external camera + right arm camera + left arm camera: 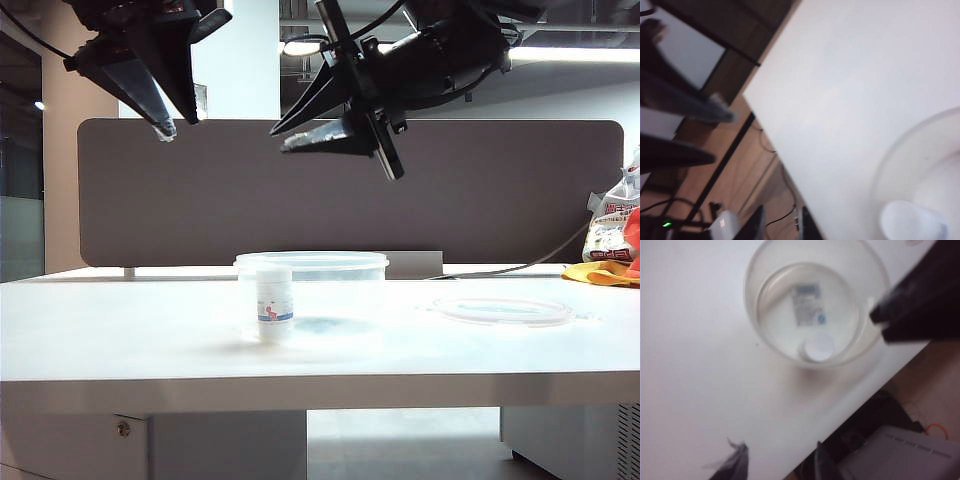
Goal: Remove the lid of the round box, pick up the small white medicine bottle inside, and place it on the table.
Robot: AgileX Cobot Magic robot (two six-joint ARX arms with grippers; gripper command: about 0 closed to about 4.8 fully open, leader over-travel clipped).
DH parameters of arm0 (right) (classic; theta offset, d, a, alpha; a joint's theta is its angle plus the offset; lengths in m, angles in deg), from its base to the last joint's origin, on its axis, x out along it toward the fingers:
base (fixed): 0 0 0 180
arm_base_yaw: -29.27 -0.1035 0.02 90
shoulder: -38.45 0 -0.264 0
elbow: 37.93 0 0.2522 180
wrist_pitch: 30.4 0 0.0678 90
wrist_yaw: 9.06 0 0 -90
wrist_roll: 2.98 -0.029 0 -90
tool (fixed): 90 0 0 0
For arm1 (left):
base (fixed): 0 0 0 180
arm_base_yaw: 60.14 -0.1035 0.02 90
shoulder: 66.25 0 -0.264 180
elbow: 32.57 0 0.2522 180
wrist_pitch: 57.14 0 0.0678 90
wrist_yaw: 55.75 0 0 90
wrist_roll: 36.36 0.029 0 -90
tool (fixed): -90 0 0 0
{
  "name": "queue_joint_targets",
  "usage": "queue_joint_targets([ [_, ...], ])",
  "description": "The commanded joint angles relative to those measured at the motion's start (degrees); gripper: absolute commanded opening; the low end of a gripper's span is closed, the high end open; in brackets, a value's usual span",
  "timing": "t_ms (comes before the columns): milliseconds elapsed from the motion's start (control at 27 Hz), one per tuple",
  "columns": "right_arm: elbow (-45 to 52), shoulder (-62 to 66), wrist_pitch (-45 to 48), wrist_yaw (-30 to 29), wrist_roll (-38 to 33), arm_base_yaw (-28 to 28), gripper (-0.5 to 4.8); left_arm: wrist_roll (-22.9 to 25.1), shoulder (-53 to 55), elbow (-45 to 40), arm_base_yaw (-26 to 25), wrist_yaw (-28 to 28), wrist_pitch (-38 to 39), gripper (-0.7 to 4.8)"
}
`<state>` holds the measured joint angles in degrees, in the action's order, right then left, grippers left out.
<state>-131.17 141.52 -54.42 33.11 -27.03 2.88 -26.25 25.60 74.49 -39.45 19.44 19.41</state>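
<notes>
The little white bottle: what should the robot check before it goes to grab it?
1. Lid off the round box: ok, it lies on the table beside the box.
2. Small white medicine bottle upright inside the box: ok.
3. Left gripper open and empty: ok.
4. Right gripper empty and high above the table: ok.
5. Bare table to set the bottle on: ok.

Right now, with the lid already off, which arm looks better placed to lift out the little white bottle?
Probably left. The left end effector hangs open, pointing down, and its camera looks into the round box at the small white medicine bottle. The right end effector points sideways.
</notes>
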Motion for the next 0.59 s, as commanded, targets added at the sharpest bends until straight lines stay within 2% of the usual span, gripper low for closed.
queue_joint_targets([
  [37, -0.26, -0.46, -5.07, 4.22, 4.83, -0.46, 0.86, 1.40, -0.50, 0.09, 0.02, 2.01, 1.90, 1.73],
  [259, -0.28, -2.23, -16.22, 14.58, 16.02, -0.70, 0.86, 1.92, -2.36, 0.11, 0.55, 1.97, 3.32, 1.14],
  [518, -1.05, -7.52, -18.45, 26.08, 22.88, -0.72, 0.86, 1.70, -7.63, 0.13, 2.64, 2.08, 3.34, 1.14],
  [592, -3.06, -7.76, -20.59, 27.80, 23.39, -0.94, 0.86, 1.40, -9.33, 0.13, 3.67, 2.01, 3.39, 1.14],
])
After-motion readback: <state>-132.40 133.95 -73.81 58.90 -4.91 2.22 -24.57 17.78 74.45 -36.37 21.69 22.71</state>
